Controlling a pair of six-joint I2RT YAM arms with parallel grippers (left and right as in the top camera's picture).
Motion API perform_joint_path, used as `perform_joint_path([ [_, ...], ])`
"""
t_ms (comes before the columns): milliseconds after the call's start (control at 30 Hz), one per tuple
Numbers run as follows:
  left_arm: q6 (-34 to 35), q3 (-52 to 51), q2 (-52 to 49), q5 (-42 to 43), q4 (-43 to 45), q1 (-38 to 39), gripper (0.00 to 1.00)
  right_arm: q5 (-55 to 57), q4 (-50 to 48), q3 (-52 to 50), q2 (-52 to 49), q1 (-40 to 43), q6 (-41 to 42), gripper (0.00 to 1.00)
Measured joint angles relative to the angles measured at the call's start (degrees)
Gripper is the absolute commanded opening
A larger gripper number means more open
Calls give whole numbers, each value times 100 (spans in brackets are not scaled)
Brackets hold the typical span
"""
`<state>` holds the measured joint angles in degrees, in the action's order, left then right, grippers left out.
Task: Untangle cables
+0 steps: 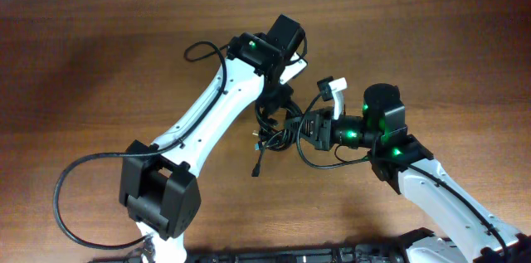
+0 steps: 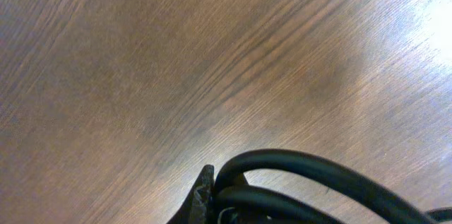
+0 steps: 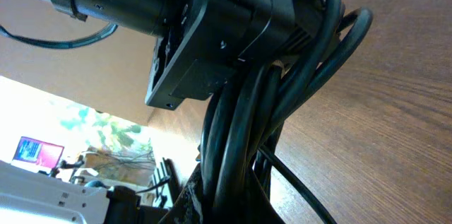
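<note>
Both arms meet mid surface [image 1: 99,64] over the cables [image 1: 271,130], a small black knot of loops sitting between the two end effectors. One loose tail runs down toward me and ends in a small plug [image 1: 256,168] hanging above the wood. The left end effector [image 1: 277,105] comes down on the top of the knot with its jaws together. In the left wrist view the cords [image 2: 318,178] pass right at its fingertip [image 2: 202,194], so I call it clamped on the cables. The right end effector [image 1: 304,126] comes in from the side, jaws also together. In the right wrist view several strands [image 3: 261,118] run from under the left arm's housing down into its fingers, so it's clamped on the cables too. I can't tell which strand each side has, since the loops overlap too much. Step in hand, as I judge it: two-handed grip set, pull-apart not yet begun, and the knot looks as tight as ever, so the task is early. Next move calls for opening the right end effector to let go while the left stays shut, watching whether the loops slide or cinch. If they cinch, regrip a different strand. Risk is that both hold the same loop and the bundle only gets dragged along
</note>
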<state>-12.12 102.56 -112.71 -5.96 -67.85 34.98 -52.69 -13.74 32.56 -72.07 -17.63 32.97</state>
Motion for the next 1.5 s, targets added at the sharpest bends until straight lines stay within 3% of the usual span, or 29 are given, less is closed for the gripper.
perform_joint_path([
  [133, 2022, -37, 0, 149, 76, -468, 0, 256, 164, 90, 0, 22, -79, 5],
  [200, 3252, -37, -17, 258, 293, -1856, 0, 197, 758, 103, 42, -31, -96, 5],
  [300, 3869, -37, -28, 1193, 291, -3001, 0, 293, 1003, 103, 55, -42, -92, 23],
  [333, 3783, -37, -28, 1440, 297, -3112, 0, 374, 1008, 101, 55, -42, -70, 45],
  [400, 2959, -37, -28, 1733, 201, -3067, 0, 448, 756, 92, 57, -42, -70, 52],
  [433, 2199, -37, -28, 1779, -9, -2881, 0, 459, 780, 155, 66, -42, -153, 55],
  [467, 1526, -37, -28, 1823, -55, -2677, 0, 481, 1641, 522, 66, -44, -507, 55],
  [600, 791, -37, -28, 1906, -57, -1897, 0, 1027, 3139, 1746, 66, -48, -1569, 56],
  [767, 549, -37, -28, 1904, -31, -1248, 0, 1436, 3154, 1902, 66, -129, -1825, 55],
  [867, 542, -37, -28, 1858, 66, -769, 0, 2225, 3156, 1902, 66, -651, -1845, 55],
  [967, 525, -37, -28, 1729, 105, -505, 0, 3694, 3200, 1902, 66, -1270, -1932, 28],
  [1000, 522, -37, -28, 1661, 103, -448, 0, 4323, 3362, 1904, 66, -1541, -1978, 4],
  [1133, 570, -37, -33, 1580, 76, -398, 0, 5637, 3904, 1941, 76, -1797, -2006, 4],
  [1233, 1443, -37, -33, 960, -166, -540, 0, 5748, 4131, 2002, 76, -1843, -1738, 4],
  [1300, 3025, -37, -33, 35, -479, -1340, 0, 6089, 4610, 2000, 76, -1840, -1331, 4],
  [1400, 4607, -37, -33, -181, -505, -2498, 0, 6231, 4610, 2000, 79, -1840, -992, 4],
  [1433, 4922, -37, -33, 42, -498, -2763, 0, 6220, 4590, 2000, 79, -1840, -935, 5],
  [1500, 4843, -37, -33, 452, -490, -2944, 0, 6070, 4474, 1998, 79, -1840, -909, 11],
])
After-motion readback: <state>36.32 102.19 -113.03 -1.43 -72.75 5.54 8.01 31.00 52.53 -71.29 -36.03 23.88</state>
